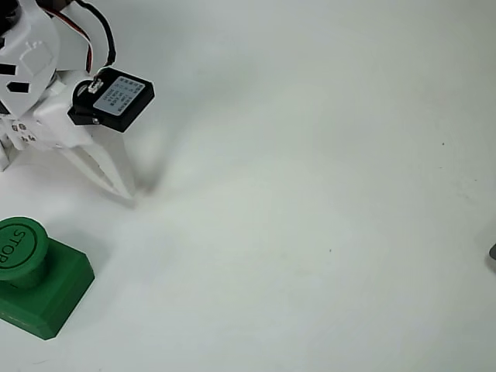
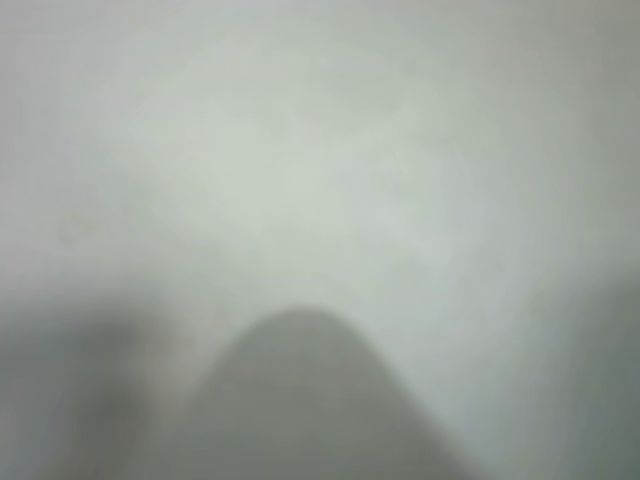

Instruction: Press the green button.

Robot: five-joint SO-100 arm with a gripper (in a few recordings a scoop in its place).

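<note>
Gripper (image 1: 124, 186) sits at upper left of the overhead view, white fingers tapering down to a point near the white table (image 1: 310, 232); the two fingers look drawn together into one narrow tip, nothing between them. Green button (image 1: 19, 248) lies at the lower left edge of that view — round cap reading "STOP" on its square green base (image 1: 58, 298), partly cut by the frame edge. Tip and cap are apart, with bare table between; the tip is above and to the right of the cap in the picture.

Wrist view is badly blurred: a dark rounded shape at the bottom, probably a finger (image 2: 300, 400), over pale table — button not made out there.

Judgement: a closed tip suits a poke, giving one firm point. Press not yet made.
</note>
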